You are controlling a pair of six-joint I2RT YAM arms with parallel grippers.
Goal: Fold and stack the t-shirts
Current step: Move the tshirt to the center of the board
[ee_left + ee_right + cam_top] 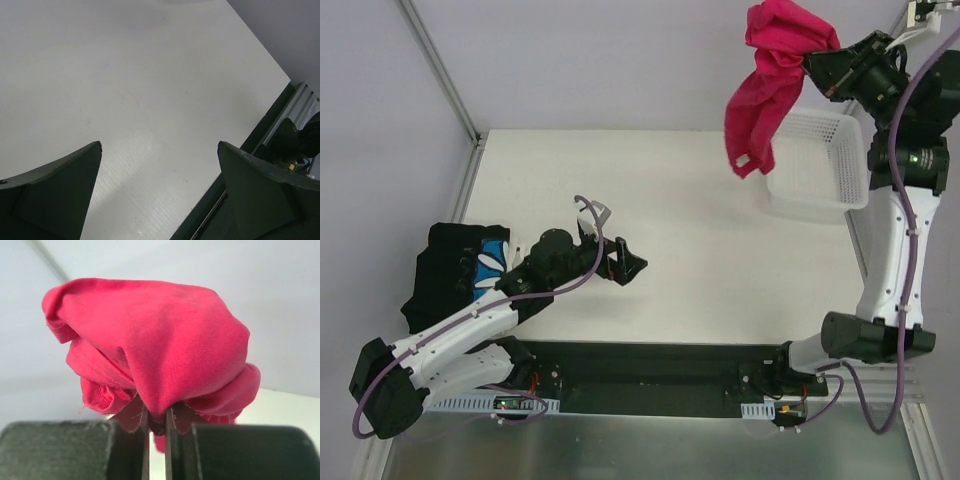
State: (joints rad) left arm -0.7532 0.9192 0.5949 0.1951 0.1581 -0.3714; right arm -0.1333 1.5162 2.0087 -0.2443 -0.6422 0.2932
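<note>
The right jaws are clamped on a small bunch of the pink t-shirt (768, 85), held high over the far right corner, above the white basket (852, 160). The rest of the cloth hangs down in a twisted rope, its lower end beside the basket's left rim. Seen from the right wrist, the pinch takes only a narrow fold of fabric, so the likeliest failure is the cloth sliding out during a quick swing and dropping back into the basket or off the tabletop (700, 250). The dangling end could also snag the basket rim and drag the basket along. Set down as it hangs, the shirt would probably land in a heap, with no flat shape to fold. The left jaws stand wide apart and hold nothing, low over the bare tabletop beside the black t-shirt (448, 272), which lies at the left edge and seems to overhang it; a careless reach from that arm might push it off
</note>
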